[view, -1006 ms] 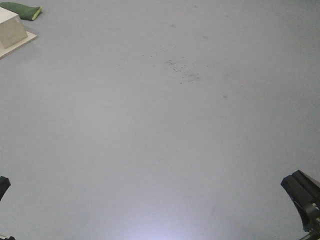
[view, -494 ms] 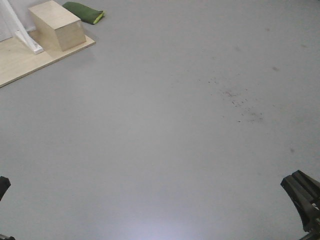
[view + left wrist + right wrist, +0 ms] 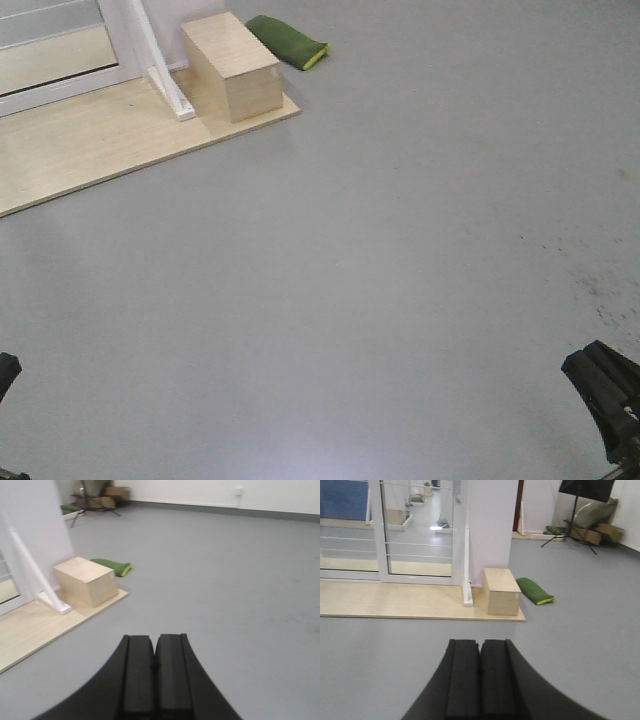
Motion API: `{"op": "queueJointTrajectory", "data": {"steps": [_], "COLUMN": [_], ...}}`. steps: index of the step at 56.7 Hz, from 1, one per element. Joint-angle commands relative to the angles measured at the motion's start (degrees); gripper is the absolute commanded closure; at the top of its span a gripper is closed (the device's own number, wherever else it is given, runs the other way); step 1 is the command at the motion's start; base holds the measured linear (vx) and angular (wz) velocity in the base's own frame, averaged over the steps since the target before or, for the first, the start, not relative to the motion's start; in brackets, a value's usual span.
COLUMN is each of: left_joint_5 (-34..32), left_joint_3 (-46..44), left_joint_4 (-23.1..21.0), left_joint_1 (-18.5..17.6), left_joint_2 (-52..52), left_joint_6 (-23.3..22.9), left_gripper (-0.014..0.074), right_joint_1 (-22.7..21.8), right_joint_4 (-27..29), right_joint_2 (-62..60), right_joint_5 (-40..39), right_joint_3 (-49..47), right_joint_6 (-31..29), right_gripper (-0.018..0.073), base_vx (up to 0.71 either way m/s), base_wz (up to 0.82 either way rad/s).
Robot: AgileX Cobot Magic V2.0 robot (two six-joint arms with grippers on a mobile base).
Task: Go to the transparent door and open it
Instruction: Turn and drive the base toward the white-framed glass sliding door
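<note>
The transparent door (image 3: pixel 417 535) shows in the right wrist view at the upper left: clear glass in a white frame with thin white horizontal bars, standing shut behind a wooden platform (image 3: pixel 395 602). A small fitting shows high on its right upright; the handle's shape is unclear. The foot of a white-framed glass panel (image 3: pixel 55 55) shows at the top left of the front view. My left gripper (image 3: pixel 154 642) is shut and empty, far from the door. My right gripper (image 3: pixel 480 645) is shut and empty over grey floor. Both show at the front view's bottom corners, the left (image 3: pixel 5 370) and the right (image 3: pixel 605 385).
A pale wooden box (image 3: pixel 232 68) sits on the platform's right end (image 3: pixel 90 150). A green cushion (image 3: pixel 290 42) lies on the floor behind it. A slanted white strut (image 3: pixel 165 85) stands beside the box, below a white pillar (image 3: pixel 487 525). A tripod and bags (image 3: pixel 577 515) stand far back right.
The front view has swung left: the box, cushion and platform slid rightward and down into fuller view, the glass panel's foot appeared, and the floor specks drifted to the right edge.
</note>
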Motion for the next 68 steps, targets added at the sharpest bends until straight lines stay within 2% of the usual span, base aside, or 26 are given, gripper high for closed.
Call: {"op": "queueJointTrajectory", "data": {"steps": [1, 29, 68], "left_joint_5": [-4.3, -4.3, -4.3], "left_joint_3": [0.5, 0.5, 0.5], "left_joint_4": [-0.1, -0.1, -0.1], "left_joint_1": [-0.3, -0.3, -0.3], "left_joint_2": [-0.8, -0.8, -0.8], "left_joint_6": [0.0, 0.0, 0.0], "left_gripper": [0.0596, 0.0594, 0.0594], "right_joint_1": [-0.2, -0.2, -0.2], "right_joint_4": [-0.3, -0.3, -0.3], "right_joint_2": [-0.9, -0.9, -0.9], "right_joint_5": [-4.9, -4.9, -4.8], "right_joint_3": [0.2, 0.2, 0.2], "right_joint_6": [-0.2, -0.2, -0.2], "right_gripper": [0.0561, 0.0561, 0.0561], "base_vx": [0.59, 0.6, 0.6], "base_wz": [0.56, 0.55, 0.25]}}
